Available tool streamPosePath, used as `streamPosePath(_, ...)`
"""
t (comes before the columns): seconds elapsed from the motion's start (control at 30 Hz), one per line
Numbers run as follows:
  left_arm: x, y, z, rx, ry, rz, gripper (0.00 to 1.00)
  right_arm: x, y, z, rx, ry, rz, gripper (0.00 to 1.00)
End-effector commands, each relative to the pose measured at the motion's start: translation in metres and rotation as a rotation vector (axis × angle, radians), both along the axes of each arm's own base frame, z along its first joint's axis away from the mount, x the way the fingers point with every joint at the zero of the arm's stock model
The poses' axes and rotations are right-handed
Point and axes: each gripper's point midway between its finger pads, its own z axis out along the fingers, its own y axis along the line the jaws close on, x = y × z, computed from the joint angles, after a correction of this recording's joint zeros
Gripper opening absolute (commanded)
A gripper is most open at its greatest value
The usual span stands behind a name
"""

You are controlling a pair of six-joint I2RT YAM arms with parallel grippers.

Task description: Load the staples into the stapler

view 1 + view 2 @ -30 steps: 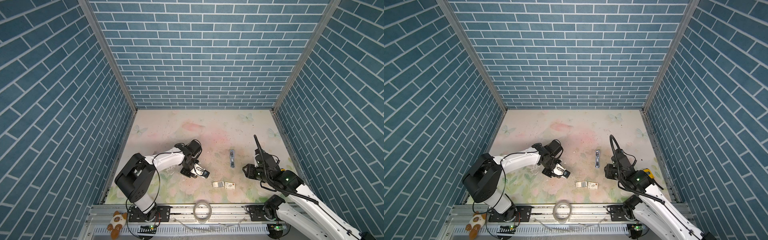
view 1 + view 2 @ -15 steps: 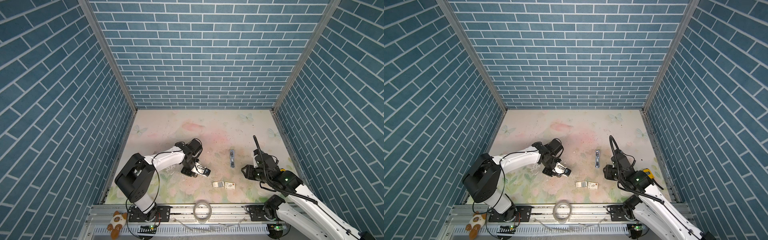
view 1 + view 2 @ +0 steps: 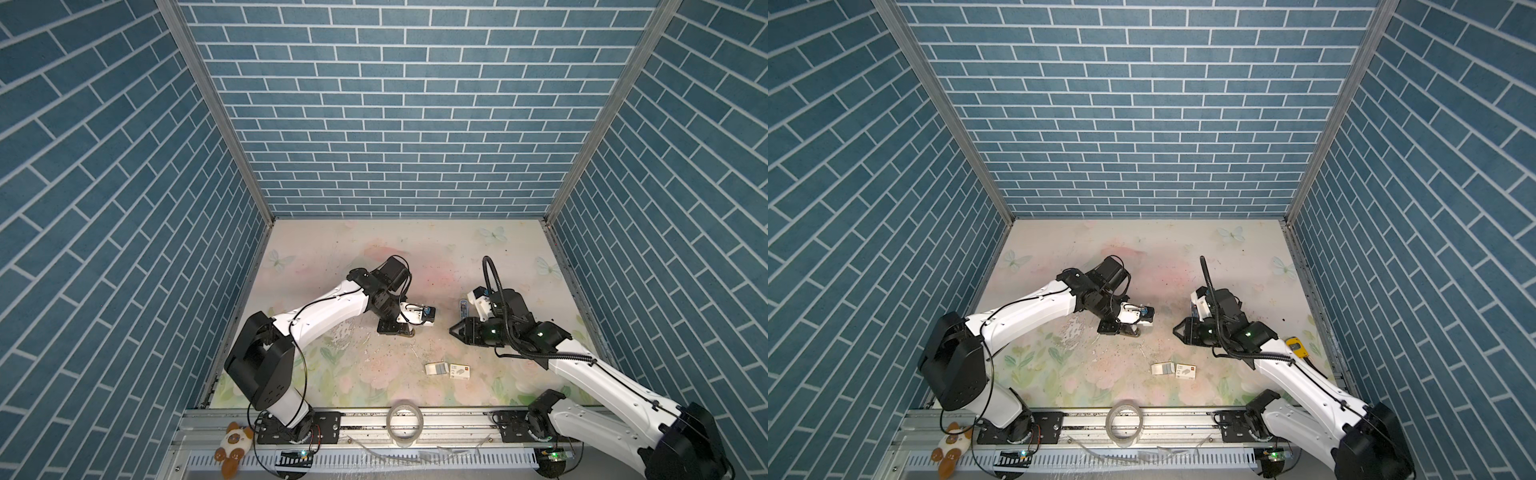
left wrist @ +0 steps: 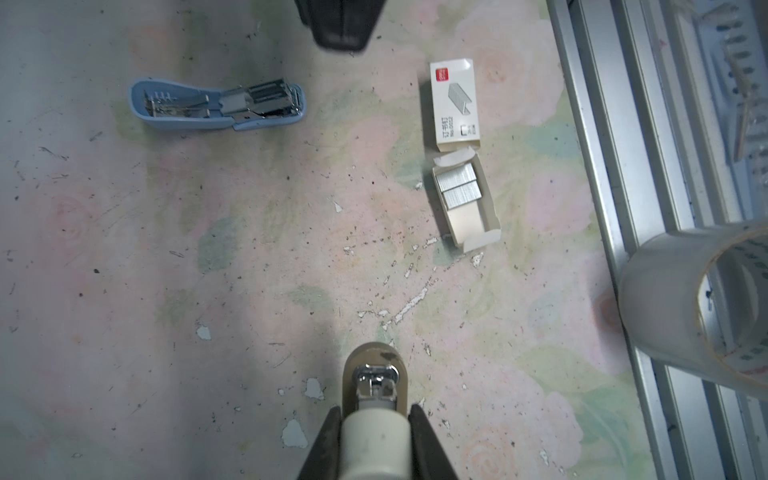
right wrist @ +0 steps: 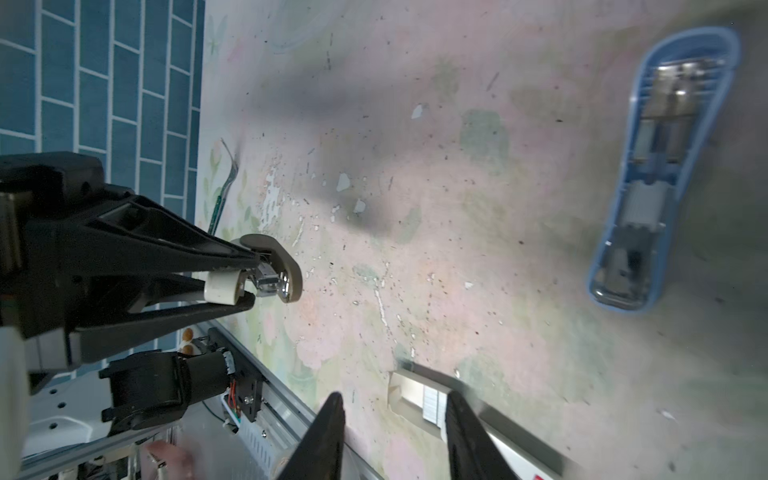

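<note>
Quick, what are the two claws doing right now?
Left gripper: shut on the beige stapler.
Right gripper: open, holding nothing.

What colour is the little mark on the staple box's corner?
Red, on the white staple box; best seen in the left wrist view.

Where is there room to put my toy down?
Bare: the table's back strip by the wall, and the front-left corner beside the left arm. Crowded: the middle, with box, tray, blue stapler, right gripper, and left gripper holding a beige stapler.
</note>
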Motion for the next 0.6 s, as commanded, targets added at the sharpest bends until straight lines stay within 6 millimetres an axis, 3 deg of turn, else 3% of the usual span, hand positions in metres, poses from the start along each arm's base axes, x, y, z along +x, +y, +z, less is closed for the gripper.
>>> streamPosePath(0.0,-0.009,-0.012,0.016,-0.046,0.067,0.049,0.09,0.009,0.032,0.027,0.128,-0.047,0.083,0.41)
streamPosePath(0.23,-0.013,-0.026,0.019,-0.052,0.055,0.057,0.08,0.011,0.055,0.018,0.149,-0.036,0.139,0.41)
streamPosePath(0.57,-0.013,-0.04,0.03,-0.084,0.076,0.059,0.08,0.007,0.064,-0.001,0.108,-0.012,0.157,0.41)
